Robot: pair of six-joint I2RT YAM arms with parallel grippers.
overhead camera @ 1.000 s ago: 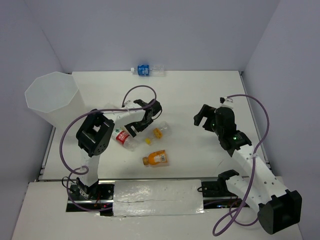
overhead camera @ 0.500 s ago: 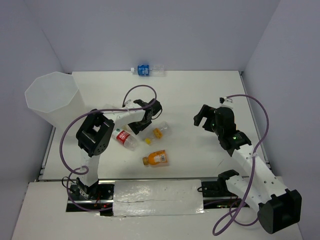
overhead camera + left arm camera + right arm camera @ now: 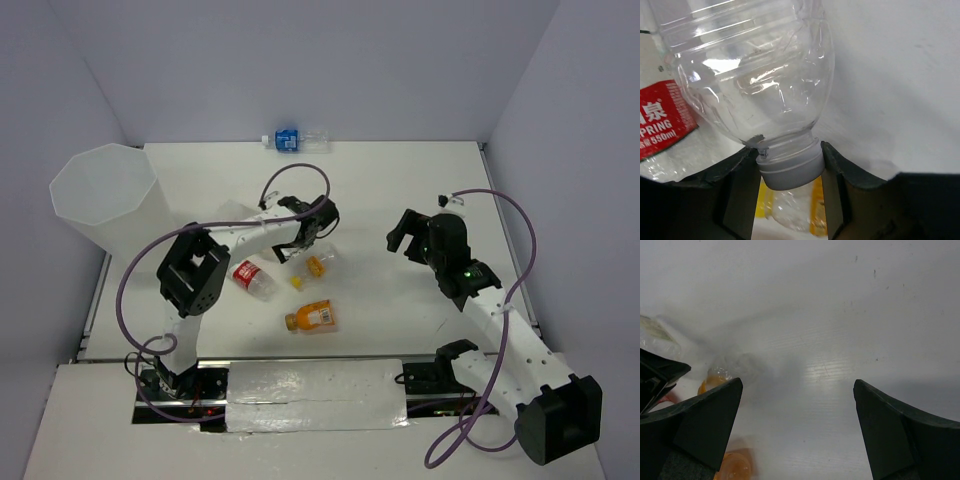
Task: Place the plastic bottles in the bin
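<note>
In the left wrist view my left gripper (image 3: 790, 170) is shut on the white cap of a plain clear bottle (image 3: 755, 75), whose body fills the frame beyond the fingers. A red-labelled bottle (image 3: 660, 125) lies to its left, and a clear yellow-capped bottle (image 3: 790, 210) shows under the cap. From above, the left gripper (image 3: 300, 245) hangs mid-table over the red-labelled bottle (image 3: 250, 278), the yellow-capped bottle and an orange bottle (image 3: 318, 265) (image 3: 312, 318). A blue-labelled bottle (image 3: 290, 140) lies at the back wall. The bin (image 3: 100, 190) stands at the far left. My right gripper (image 3: 402, 235) (image 3: 797, 405) is open and holds nothing.
White walls enclose the table at the back and on both sides. The left arm's purple cable (image 3: 290, 185) loops above its wrist. A yellow cap (image 3: 296, 283) sits on the clear bottle near the orange bottle. The right wrist view shows bare white table (image 3: 840, 340) ahead.
The left jaws have closed onto the clear bottle's white cap, and the left gripper has shifted slightly to the right. The right arm has stayed put.
</note>
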